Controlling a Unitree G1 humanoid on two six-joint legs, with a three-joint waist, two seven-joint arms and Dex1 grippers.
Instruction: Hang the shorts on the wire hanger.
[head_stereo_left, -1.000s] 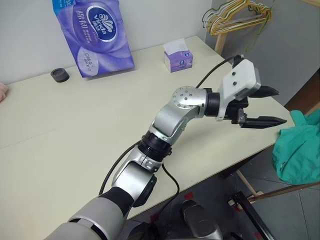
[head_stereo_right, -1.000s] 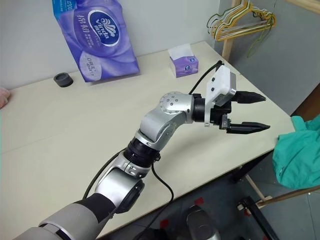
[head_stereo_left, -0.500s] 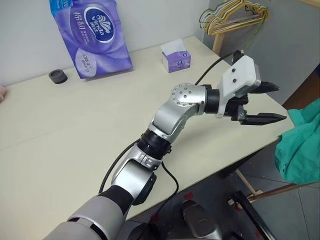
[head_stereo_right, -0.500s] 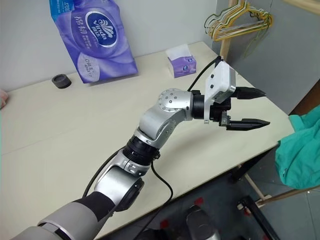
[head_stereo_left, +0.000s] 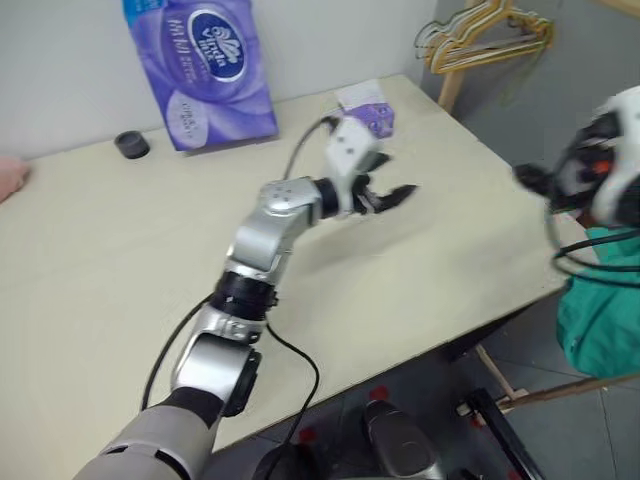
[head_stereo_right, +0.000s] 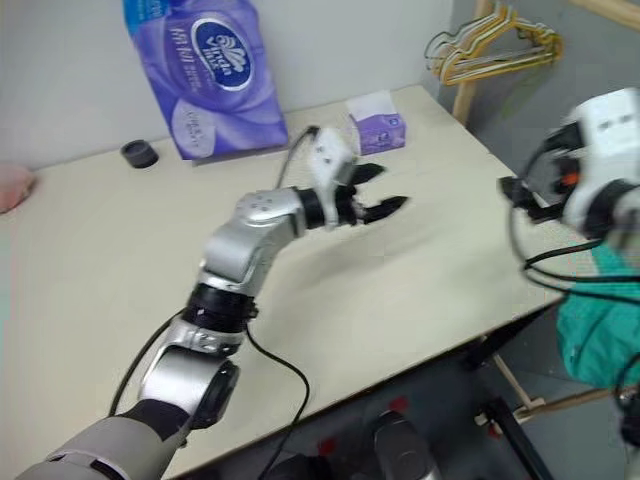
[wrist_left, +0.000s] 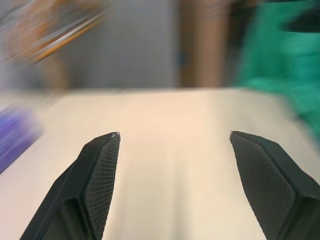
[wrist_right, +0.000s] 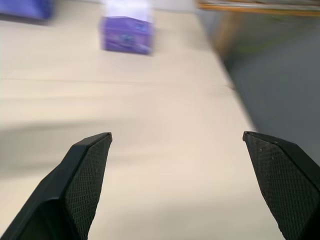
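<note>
Wide bare table (head_stereo_right: 420, 290) on the near side of the tissue box (head_stereo_right: 377, 124), open passage there. Beyond the box's corner, bunched hangers (head_stereo_right: 495, 45) on a wooden post block the way; the big purple pack (head_stereo_right: 210, 75) crowds its other side.

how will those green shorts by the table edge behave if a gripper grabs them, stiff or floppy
Probably floppy: the shorts hang in soft folds off the right end of the table, with nothing stiff showing. They look like thin fabric, so likely light, sagging from whichever point is pinched. A grip on a single layer may let the rest bunch or slide.
</note>
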